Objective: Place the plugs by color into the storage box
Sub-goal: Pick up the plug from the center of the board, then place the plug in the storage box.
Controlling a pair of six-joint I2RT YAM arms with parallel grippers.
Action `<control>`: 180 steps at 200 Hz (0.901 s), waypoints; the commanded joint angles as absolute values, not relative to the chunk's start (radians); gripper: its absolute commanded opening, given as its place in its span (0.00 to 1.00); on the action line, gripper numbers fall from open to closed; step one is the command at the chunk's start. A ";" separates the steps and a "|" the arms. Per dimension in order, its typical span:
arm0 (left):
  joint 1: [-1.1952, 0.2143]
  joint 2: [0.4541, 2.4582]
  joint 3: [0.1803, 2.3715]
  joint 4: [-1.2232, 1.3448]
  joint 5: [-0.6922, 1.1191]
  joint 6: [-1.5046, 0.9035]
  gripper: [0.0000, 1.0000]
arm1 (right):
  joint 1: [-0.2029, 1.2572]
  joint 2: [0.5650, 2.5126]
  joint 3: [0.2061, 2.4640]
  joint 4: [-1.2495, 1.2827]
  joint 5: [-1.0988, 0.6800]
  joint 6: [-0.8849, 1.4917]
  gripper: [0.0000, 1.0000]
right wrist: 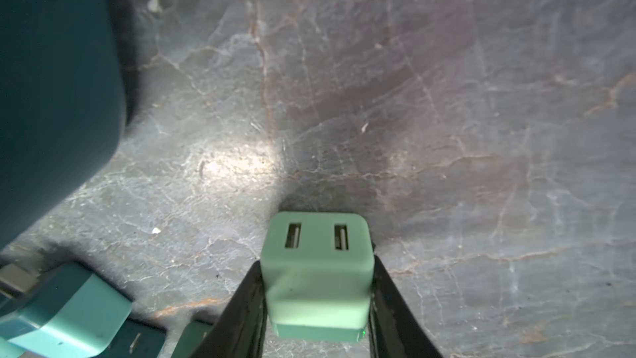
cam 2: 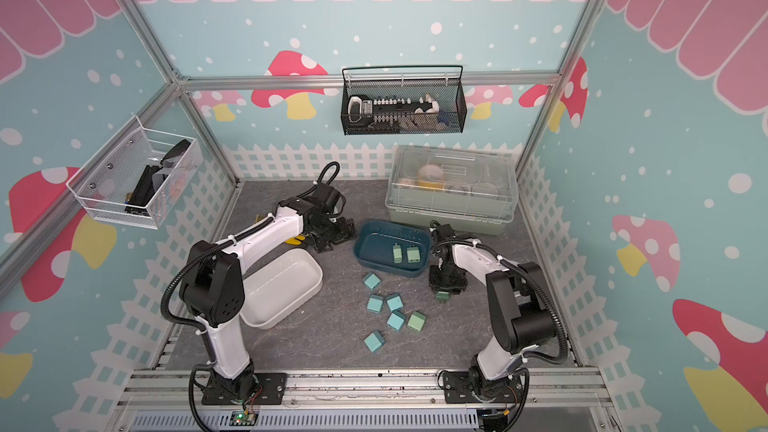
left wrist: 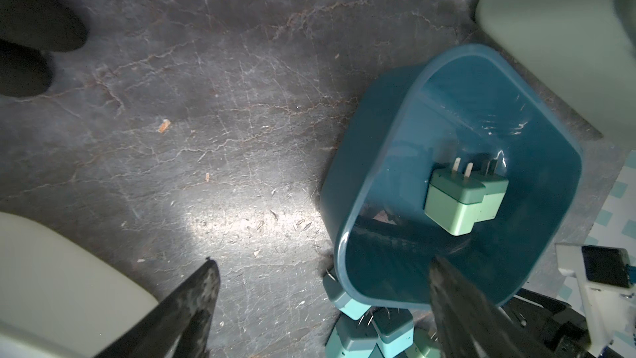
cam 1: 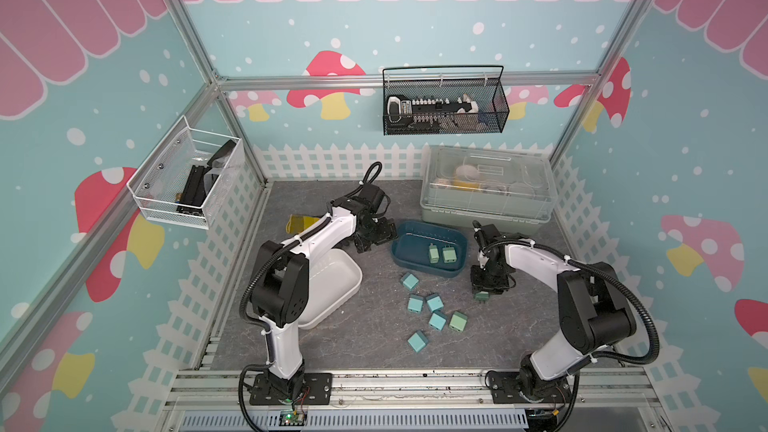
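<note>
1. With right gripper (right wrist: 316,260) pinching green plug (right wrist: 318,291) beside blue bin (cam 1: 424,271), lift clear first.
2. Release gently near 2 green plugs (cam 1: 441,253) inside.
3. Hold left gripper (left wrist: 323,261), spread, aside.

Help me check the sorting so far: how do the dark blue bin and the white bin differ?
The dark blue bin holds two pale green plugs; the white bin shows none, though the left arm covers part of it. The dark blue bin looks smaller than the white bin. Both are open-topped, round-cornered and sit on the table.
</note>
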State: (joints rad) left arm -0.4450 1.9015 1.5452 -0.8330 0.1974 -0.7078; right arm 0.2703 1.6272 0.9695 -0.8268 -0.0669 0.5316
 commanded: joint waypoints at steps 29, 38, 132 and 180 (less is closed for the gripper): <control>-0.374 1.883 1.565 -0.824 0.202 -0.716 0.91 | 0.278 1.586 1.119 -0.988 -0.034 0.517 0.38; -0.366 1.881 1.565 -0.823 0.202 -0.714 0.91 | 0.278 1.583 1.155 -1.010 -0.034 0.513 0.38; -0.330 1.858 1.548 -0.820 0.204 -0.703 0.91 | 0.451 2.032 1.893 -1.186 -0.048 0.475 0.37; -0.310 1.814 1.480 -0.816 0.198 -0.695 0.91 | 0.498 2.341 2.276 -1.241 -0.066 0.447 0.37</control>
